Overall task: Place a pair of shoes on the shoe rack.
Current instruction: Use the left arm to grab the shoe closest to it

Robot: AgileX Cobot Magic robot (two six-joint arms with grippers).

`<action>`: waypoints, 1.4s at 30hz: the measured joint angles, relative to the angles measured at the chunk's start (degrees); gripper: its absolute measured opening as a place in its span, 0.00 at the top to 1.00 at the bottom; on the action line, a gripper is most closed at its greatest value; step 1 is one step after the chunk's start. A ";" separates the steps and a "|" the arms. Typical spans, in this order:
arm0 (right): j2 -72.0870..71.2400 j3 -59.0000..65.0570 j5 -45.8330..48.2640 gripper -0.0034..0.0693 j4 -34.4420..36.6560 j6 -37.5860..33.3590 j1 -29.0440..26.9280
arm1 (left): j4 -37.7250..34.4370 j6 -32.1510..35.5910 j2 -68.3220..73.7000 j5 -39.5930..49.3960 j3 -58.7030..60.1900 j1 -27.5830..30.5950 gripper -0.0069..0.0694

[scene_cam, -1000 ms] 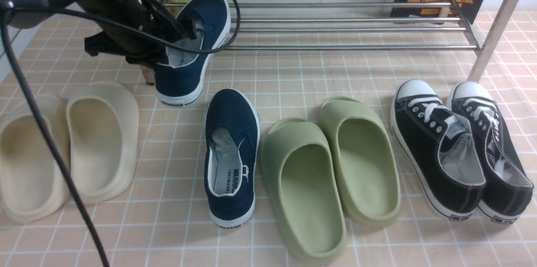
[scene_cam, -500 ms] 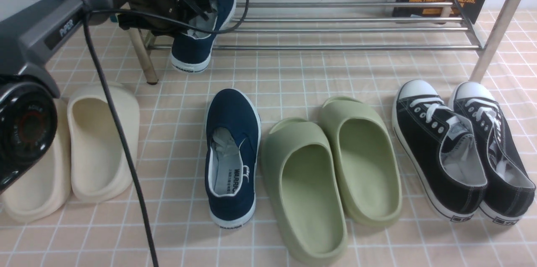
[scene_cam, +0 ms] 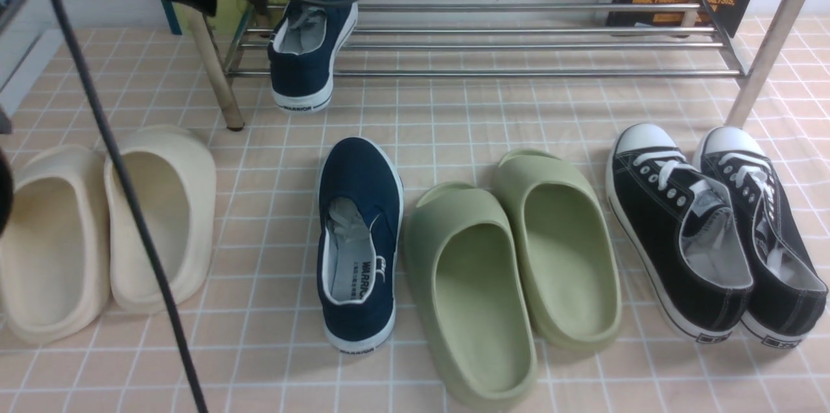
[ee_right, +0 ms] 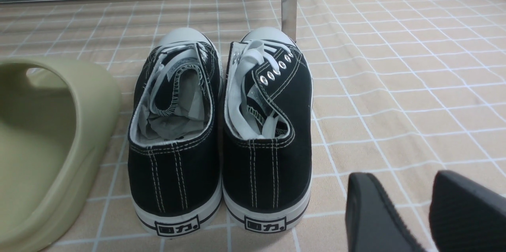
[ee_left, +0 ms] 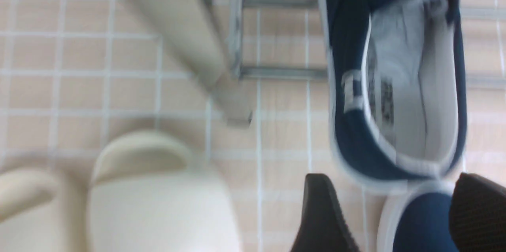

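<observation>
Clearing left gripper (ee_left: 393, 182) from shoe (scene_cam: 311, 43) on rack (scene_cam: 519, 47).
Jaws are standing wide, empty; heel is overhanging just ahead, so retreating straight is advised.

Navy slip-ons (scene_cam: 358, 238) w/ white soles, chrome rack (scene_cam: 519, 72), green slides (scene_cam: 557, 251), cream slides (scene_cam: 155, 218), black/white lace-ups (scene_cam: 681, 238), pink white-grid floor (scene_cam: 454, 115)
</observation>
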 joint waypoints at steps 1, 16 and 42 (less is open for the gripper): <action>0.00 0.00 0.00 0.62 0.00 0.00 0.00 | -0.05 1.08 -1.58 2.91 0.10 0.00 0.32; 0.00 0.00 0.00 0.62 0.00 0.00 0.00 | -7.42 -2.02 -27.23 -11.52 52.32 -10.51 0.32; 0.00 0.00 0.00 0.62 0.00 0.00 0.00 | -3.98 -9.31 -14.10 -29.27 62.51 -15.37 0.47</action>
